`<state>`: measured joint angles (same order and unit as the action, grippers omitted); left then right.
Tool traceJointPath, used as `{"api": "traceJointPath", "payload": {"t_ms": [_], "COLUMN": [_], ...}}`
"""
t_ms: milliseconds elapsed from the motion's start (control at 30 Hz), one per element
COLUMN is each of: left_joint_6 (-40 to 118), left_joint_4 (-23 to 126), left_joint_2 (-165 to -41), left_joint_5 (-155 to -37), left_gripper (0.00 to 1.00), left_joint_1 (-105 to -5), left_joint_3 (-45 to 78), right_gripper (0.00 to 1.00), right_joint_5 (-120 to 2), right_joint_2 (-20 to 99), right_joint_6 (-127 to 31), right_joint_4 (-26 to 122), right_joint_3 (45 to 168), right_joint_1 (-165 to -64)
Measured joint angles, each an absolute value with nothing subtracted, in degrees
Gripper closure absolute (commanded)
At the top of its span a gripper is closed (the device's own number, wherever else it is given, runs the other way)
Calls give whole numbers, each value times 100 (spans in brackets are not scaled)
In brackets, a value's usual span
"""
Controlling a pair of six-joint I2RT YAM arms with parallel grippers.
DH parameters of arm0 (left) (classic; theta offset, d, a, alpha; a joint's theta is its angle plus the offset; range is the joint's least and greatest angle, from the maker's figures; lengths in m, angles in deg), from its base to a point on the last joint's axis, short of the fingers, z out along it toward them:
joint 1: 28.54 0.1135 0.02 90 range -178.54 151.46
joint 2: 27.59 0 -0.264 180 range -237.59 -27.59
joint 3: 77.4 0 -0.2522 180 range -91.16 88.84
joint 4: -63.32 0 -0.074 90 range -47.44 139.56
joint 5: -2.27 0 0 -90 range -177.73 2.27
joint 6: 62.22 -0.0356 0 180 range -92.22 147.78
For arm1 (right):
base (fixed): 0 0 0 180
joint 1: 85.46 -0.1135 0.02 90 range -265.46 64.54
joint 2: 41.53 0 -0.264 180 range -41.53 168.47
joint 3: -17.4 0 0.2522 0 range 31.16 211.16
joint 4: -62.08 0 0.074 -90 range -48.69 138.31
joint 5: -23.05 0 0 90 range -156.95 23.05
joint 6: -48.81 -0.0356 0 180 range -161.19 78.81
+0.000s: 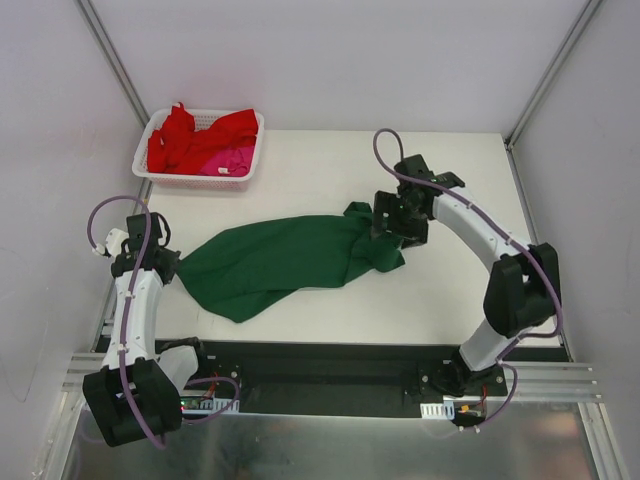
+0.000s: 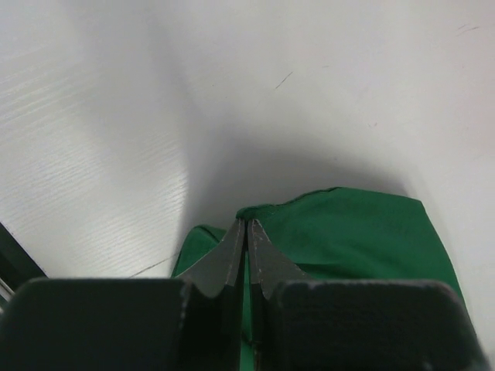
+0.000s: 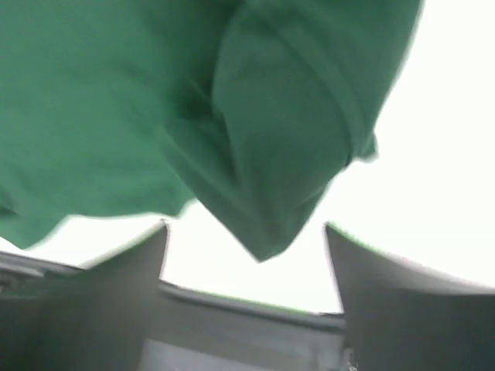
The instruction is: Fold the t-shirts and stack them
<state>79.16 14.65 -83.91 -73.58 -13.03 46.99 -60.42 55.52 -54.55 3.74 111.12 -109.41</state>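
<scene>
A dark green t-shirt [image 1: 280,262] lies stretched and bunched across the middle of the table. My left gripper [image 1: 166,264] is at its left end, and the left wrist view shows the fingers [image 2: 232,255] pressed together with green cloth [image 2: 348,239] pinched between them. My right gripper [image 1: 386,226] hovers at the shirt's crumpled right end. In the blurred right wrist view its jaws [image 3: 246,236] stand wide apart, and a fold of the green t-shirt [image 3: 263,154] hangs between them without touching either. A red t-shirt [image 1: 185,138] and a pink one [image 1: 232,160] lie in the basket.
A white mesh basket [image 1: 197,183] stands at the table's back left corner, close to the left wall. White walls with metal posts close in the table on the left, back and right. The arm bases sit on a dark rail at the near edge.
</scene>
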Motion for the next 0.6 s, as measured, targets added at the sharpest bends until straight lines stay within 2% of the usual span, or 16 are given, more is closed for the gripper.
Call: {"api": "traceJointPath", "payload": {"t_ms": [167, 333, 433, 467, 533, 600], "left_joint_6": [7848, 7791, 7787, 7787, 7787, 7784], "left_joint_4": [1489, 1528, 1565, 1578, 1598, 1602], "left_joint_2": [-8419, -8450, -8458, -8458, -8458, -8456], "left_joint_5": [-7362, -7377, -7412, -7423, -7441, -7482], "left_gripper": [100, 100, 100, 100, 100, 100], "left_joint_1": [-1303, -1303, -1303, -1303, -1303, -1303], "left_joint_3": [4697, 4682, 4682, 4682, 4682, 4682], "right_gripper": [4, 1, 14, 27, 46, 53], "right_joint_5": [-6117, -6178, -6029, -5983, -5907, -5861], "right_joint_2": [4551, 2940, 2363, 2344, 2449, 2671], "right_joint_6": [-5490, -5648, -5825, -5882, -5965, -5982], "right_joint_4": [-181, -337, -332, -317, -210, -98], "right_joint_3": [10478, 9418, 8653, 8480, 8244, 8207], "right_joint_1": [-10521, -9839, -9529, -9459, -9372, -9363]}}
